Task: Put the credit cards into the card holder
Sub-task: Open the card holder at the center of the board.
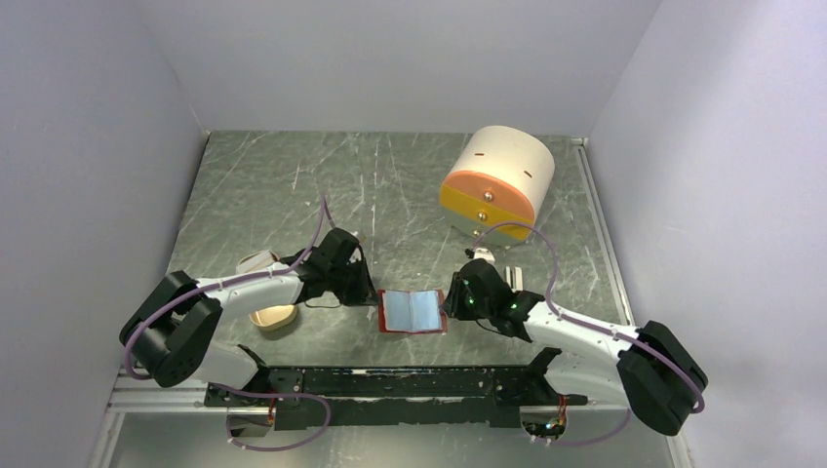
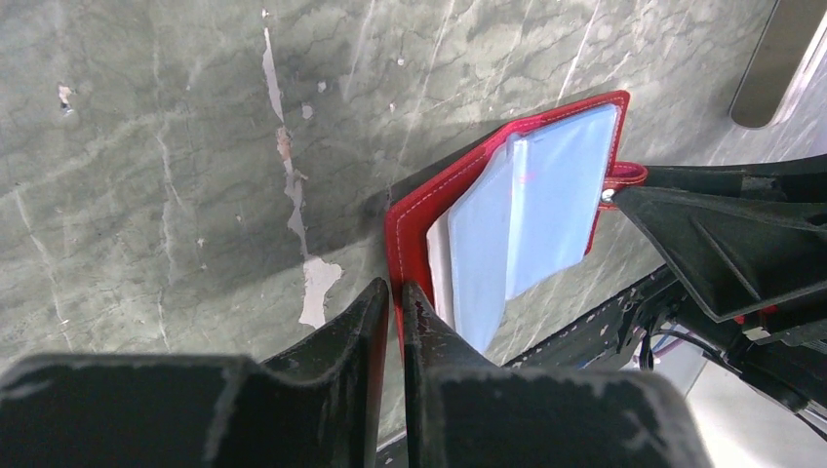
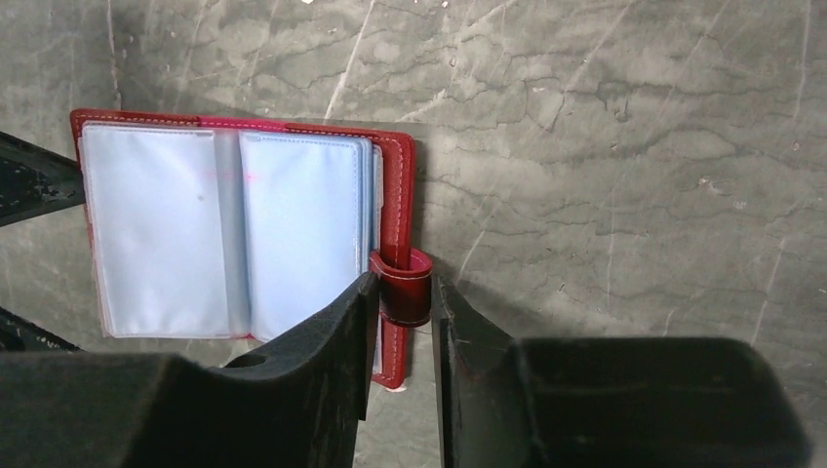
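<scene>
red leather card holder (image 1: 413, 312) lies open, pale blue pockets up. left gripper (image 2: 397, 292) pinches its left edge, jaws closed on it; right gripper (image 3: 400, 300) clamps the snap tab (image 3: 407, 283) on its right edge. bare table (image 1: 390, 195) lies beyond its far edge.

Card holder (image 1: 413, 312) hemmed L+R; far side open.
L gripper (image 2: 395, 290) on its left edge, R gripper (image 3: 402, 283) on its right; bare table (image 1: 390, 195) beyond, cylinder (image 1: 497, 180) rear-right, tray (image 1: 273, 318) by L arm.

Even, fairly bright light; a soft shadow lies beside the card holder (image 2: 405, 226).
</scene>
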You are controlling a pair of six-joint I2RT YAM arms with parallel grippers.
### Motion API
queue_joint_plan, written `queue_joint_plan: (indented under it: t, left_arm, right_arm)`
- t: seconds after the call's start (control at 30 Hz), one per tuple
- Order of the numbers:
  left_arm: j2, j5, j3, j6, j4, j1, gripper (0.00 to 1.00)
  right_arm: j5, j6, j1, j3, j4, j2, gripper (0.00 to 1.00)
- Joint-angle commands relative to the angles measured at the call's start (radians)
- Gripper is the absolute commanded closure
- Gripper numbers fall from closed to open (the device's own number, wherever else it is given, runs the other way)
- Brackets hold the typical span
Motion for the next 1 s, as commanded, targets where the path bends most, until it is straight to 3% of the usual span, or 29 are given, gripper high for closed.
queue_joint_plan:
  t: [0.0, 0.3, 0.6, 0.77, 0.9, 0.97]
  left_arm:
    - [-0.008, -0.013, 0.040, 0.013, -0.013, -0.005, 0.83]
    - [-0.046, -0.052, 0.065, 0.014, -0.065, -0.004, 0.78]
    - [-0.153, -0.207, 0.134, 0.021, -0.290, 0.027, 0.59]
    - [-0.255, -0.374, 0.186, -0.030, -0.499, 0.147, 0.53]
    - [-0.436, -0.463, 0.141, -0.073, -0.536, 0.258, 0.50]
    - [-0.511, -0.508, 0.131, -0.100, -0.561, 0.311, 0.40]
  right_arm:
    - [0.025, -0.011, -0.004, 0.017, 0.009, 0.009, 0.71]
    - [0.021, -0.012, -0.005, 0.013, 0.018, -0.024, 0.83]
    - [0.001, -0.002, -0.005, -0.004, 0.040, -0.015, 0.86]
    - [-0.003, -0.006, -0.005, -0.009, 0.036, -0.037, 0.86]
    - [-0.013, -0.003, -0.004, -0.025, 0.051, -0.039, 0.86]
    - [-0.021, 0.002, -0.004, -0.034, 0.070, -0.036, 0.86]
